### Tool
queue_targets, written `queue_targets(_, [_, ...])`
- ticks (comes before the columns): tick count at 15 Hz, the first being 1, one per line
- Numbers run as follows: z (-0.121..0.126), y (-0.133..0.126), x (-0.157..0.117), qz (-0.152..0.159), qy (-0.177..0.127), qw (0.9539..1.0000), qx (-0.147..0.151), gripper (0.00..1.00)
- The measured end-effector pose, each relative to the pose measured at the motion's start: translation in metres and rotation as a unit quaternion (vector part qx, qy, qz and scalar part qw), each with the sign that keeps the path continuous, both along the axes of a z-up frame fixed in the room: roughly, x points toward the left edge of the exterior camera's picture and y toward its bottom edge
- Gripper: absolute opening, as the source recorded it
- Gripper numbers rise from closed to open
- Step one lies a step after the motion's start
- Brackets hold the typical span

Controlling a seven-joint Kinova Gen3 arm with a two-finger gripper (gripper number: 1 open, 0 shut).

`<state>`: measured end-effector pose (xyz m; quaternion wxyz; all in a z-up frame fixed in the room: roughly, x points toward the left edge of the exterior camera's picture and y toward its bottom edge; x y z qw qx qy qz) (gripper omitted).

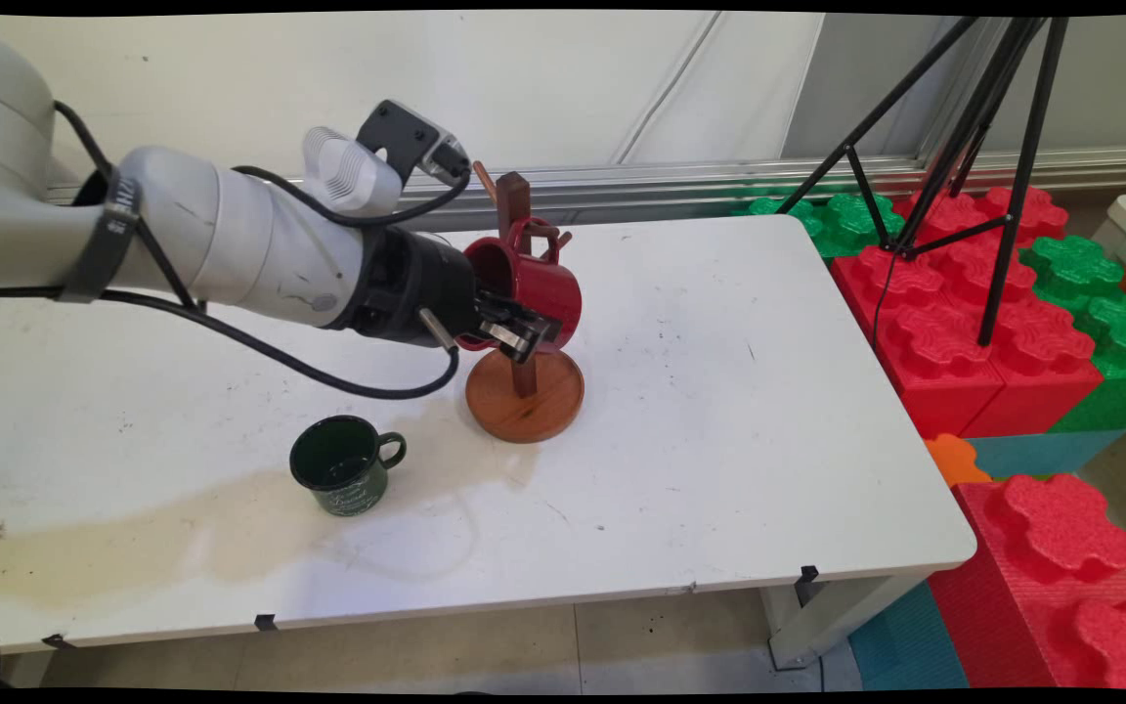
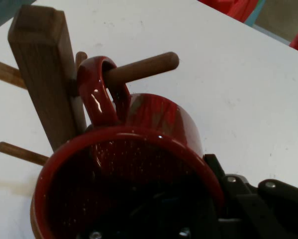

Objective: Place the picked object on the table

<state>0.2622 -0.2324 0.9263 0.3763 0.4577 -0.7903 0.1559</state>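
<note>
Centre of the main view: the gripper point(image 1: 514, 332) is clamping the rim of a red mug point(image 1: 534, 284), one finger inside the cup and one outside on the wall, jaws closed down to the thickness of that wall. The mug is lying on its side in the air, mouth facing the arm at the left of the frame.

The hand view is showing the mug's handle point(image 2: 101, 92) looped over a wooden peg point(image 2: 144, 67) of the mug tree point(image 1: 516, 210); the peg is passing through the loop and its rounded tip is sticking out past it. The square post is standing just left of the handle in that view, with other pegs poking out at the left edge.

The round wooden base point(image 1: 525, 395) is sitting on the white table point(image 1: 739, 411), directly below the mug.

Judging progress: the handle is already threaded on the peg, but the mug is not hanging free, since the fingers are gripping it. Letting go and backing off appear undone.

Lower left of centre, a dark green mug point(image 1: 342, 476) is standing upright on the table, well apart from the tree, untouched.
</note>
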Motion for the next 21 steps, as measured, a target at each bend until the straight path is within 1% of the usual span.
queue_targets(10, [0.009, 0.010, 0.008, -0.022, -0.012, 0.9996, -0.011, 0.00])
queue_targets(16, [0.017, 0.019, 0.006, -0.055, -0.012, 0.9982, -0.023, 0.00])
queue_targets(21, [0.022, 0.024, 0.005, -0.089, -0.022, 0.9950, -0.039, 0.00])
